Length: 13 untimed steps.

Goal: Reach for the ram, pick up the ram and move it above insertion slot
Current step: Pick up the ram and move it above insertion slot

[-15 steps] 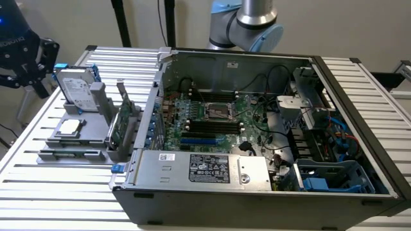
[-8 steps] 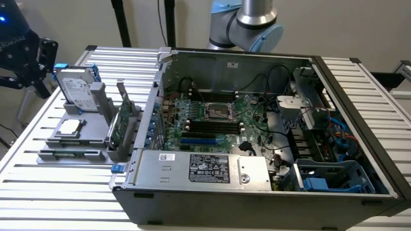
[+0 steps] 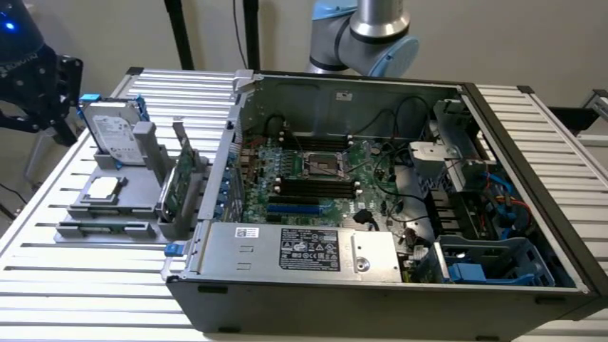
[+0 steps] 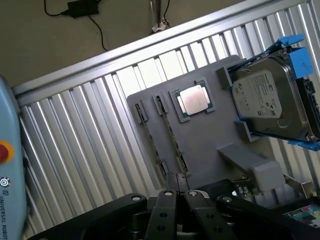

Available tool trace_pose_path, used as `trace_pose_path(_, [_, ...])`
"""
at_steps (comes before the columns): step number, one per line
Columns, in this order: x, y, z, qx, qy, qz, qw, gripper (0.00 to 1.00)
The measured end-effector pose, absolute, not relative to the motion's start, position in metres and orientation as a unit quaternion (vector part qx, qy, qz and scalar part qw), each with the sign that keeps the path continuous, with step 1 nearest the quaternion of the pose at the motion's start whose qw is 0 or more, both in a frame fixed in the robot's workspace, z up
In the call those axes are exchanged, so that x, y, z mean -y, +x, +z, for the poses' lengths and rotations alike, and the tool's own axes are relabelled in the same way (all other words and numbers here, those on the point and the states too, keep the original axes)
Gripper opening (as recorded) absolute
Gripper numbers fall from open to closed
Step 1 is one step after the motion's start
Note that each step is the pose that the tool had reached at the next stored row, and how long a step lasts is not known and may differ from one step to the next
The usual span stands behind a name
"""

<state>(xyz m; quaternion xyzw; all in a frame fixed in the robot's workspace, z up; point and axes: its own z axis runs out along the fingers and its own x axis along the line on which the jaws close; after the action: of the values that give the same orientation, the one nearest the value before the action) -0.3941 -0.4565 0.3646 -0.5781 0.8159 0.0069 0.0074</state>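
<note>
The ram (image 3: 102, 229) is a thin green strip standing on edge in the near end of a grey fixture (image 3: 114, 206) on the exterior view's left. In the wrist view the ram (image 4: 169, 137) shows edge-on as a thin dark line between small clips. My gripper (image 4: 177, 194) hangs high above the fixture, its black fingers pressed together with nothing between them. The insertion slot is among the black slots (image 3: 314, 188) on the motherboard inside the open computer case (image 3: 380, 285).
The fixture also holds a silver hard drive with blue rails (image 4: 270, 100), a processor chip (image 4: 194, 100) and an upright green expansion card (image 3: 181, 178). My black gripper with a blue light (image 3: 33, 78) hangs at the exterior view's left edge. Everything else rests on a slatted metal table (image 3: 85, 285).
</note>
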Motion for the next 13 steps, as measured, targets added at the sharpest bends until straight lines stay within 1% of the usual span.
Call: trace_pose_path(13, [0.4565, -0.3941, 0.3637, -0.742, -0.671, -0.001, 0.019, 0.11])
